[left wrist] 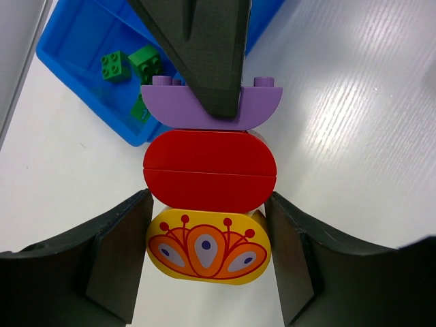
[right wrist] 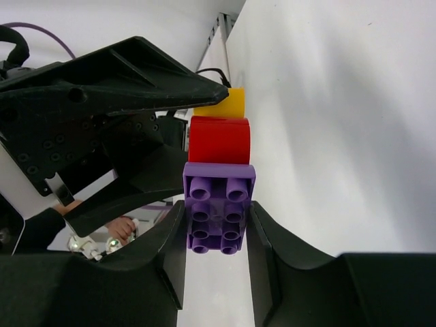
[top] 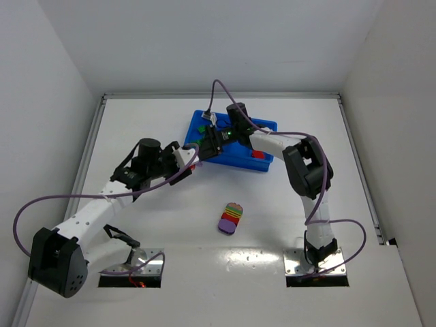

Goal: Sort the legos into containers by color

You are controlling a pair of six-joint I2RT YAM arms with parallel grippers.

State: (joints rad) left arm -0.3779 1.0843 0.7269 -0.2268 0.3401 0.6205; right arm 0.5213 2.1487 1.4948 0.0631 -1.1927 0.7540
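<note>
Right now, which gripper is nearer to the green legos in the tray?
Right. The right gripper holds the purple end of the clump by the tray, close to the green legos; the left gripper holds the yellow end, farther off.

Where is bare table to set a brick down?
Free: table left of the blue tray, and around the loose stack. Crowded: tray's near-left corner, where the left end effector and right end effector grip one brick stack.

Purple-red-yellow lego stack (left wrist: 209, 177) gripped near blue tray (left wrist: 68, 42); green legos (left wrist: 112, 66) inside.
</note>
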